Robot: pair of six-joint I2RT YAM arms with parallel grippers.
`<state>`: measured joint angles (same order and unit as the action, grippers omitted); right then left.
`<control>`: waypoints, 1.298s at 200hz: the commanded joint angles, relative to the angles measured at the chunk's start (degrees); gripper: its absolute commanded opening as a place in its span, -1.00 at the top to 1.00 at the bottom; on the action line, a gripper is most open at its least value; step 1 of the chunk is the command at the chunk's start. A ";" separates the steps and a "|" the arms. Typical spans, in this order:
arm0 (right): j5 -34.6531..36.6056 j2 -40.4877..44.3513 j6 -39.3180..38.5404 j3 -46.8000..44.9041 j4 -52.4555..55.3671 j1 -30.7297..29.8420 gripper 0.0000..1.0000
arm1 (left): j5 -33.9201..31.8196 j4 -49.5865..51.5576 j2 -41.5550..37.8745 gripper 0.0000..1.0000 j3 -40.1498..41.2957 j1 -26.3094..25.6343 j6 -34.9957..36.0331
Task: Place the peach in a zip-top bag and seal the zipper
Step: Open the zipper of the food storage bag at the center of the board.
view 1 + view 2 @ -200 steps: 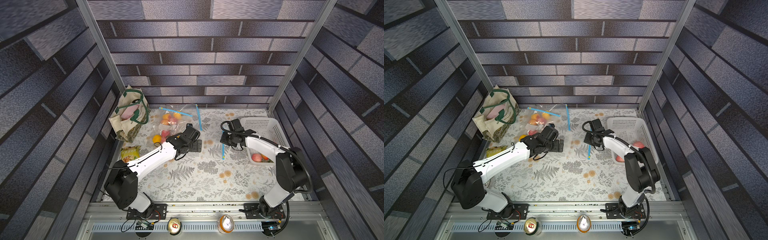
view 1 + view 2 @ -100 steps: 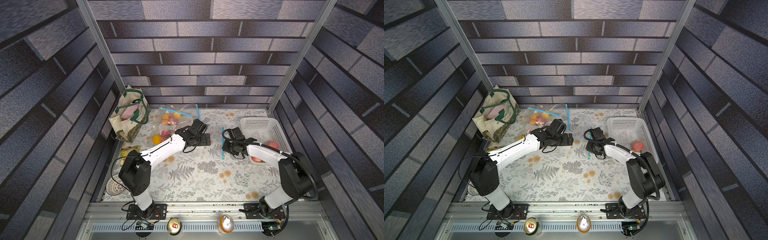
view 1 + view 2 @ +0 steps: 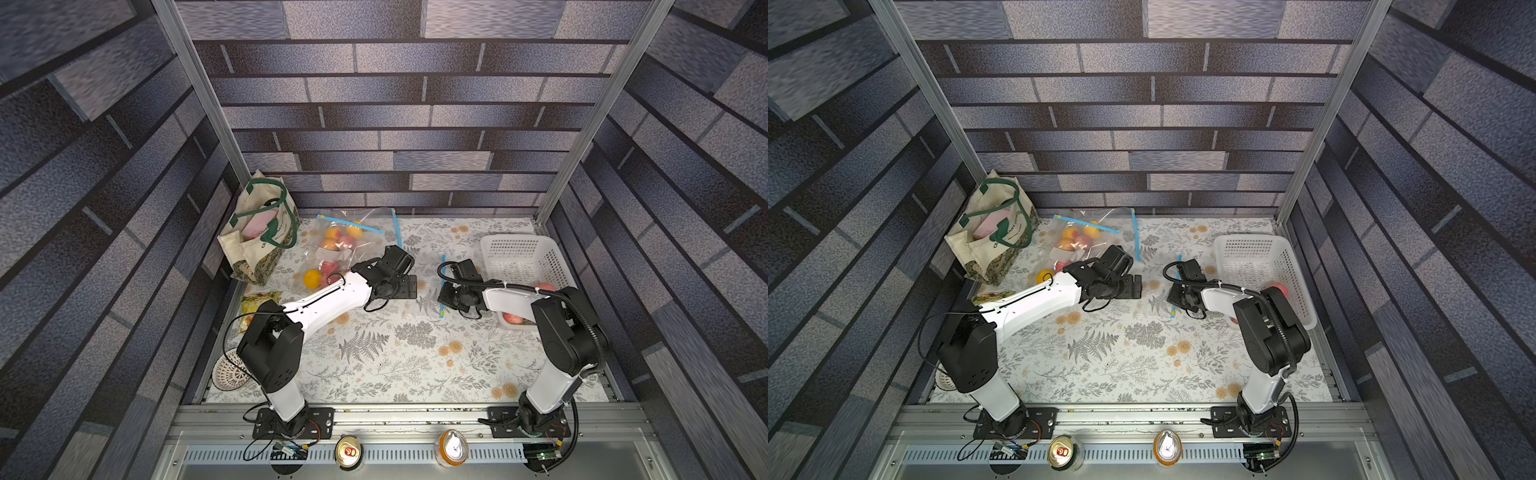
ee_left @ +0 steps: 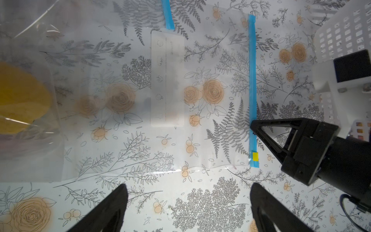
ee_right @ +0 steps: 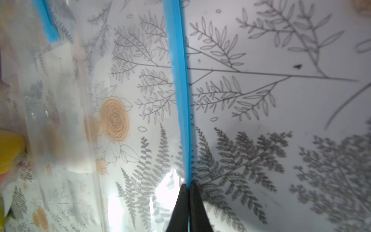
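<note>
An empty clear zip-top bag lies flat on the floral tabletop between the two arms. Its blue zipper strip runs along the side nearest the right arm, with a yellow tab at one end. My right gripper is shut on that strip. My left gripper stands open above the bag near its front edge, holding nothing. Two peaches lie in the white basket, partly hidden by the right arm.
At the back left lie filled zip bags of fruit and a tote bag. An orange and a snack packet sit by the left arm. A white strainer lies at the front left.
My left gripper has shifted a little to the right. My right gripper came forward and down, opened briefly, and shut on the blue zipper strip.
</note>
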<state>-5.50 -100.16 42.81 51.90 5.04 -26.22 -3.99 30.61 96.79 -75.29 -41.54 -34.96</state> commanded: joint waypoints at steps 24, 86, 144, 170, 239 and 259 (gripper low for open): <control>-4.90 6.51 2.91 -3.90 -8.53 -0.21 1.00 | 1.01 0.33 -0.32 -0.92 0.20 1.00 0.71; -5.29 15.48 -5.80 -4.60 -8.63 -7.48 1.00 | 9.54 -1.13 1.19 -0.91 -5.45 1.40 -3.01; -6.90 20.61 -10.71 -6.98 -8.26 -13.60 1.00 | 17.23 -9.45 -0.40 -0.46 -1.53 4.02 -5.31; -5.36 21.23 -10.06 -7.51 -7.14 -14.10 1.00 | 16.56 -8.67 0.82 -0.25 -1.80 3.79 -4.83; -5.96 19.39 -9.31 -6.71 -6.90 -14.11 1.00 | 14.32 -9.18 3.86 0.06 -3.15 2.67 -0.71; -5.95 19.48 -9.25 -6.90 -6.76 -14.11 1.00 | 14.44 -9.12 5.67 0.19 -4.36 3.12 -0.02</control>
<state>-11.27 -80.14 33.76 44.71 -2.48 -40.03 11.57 20.73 100.40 -77.49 -38.33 -37.60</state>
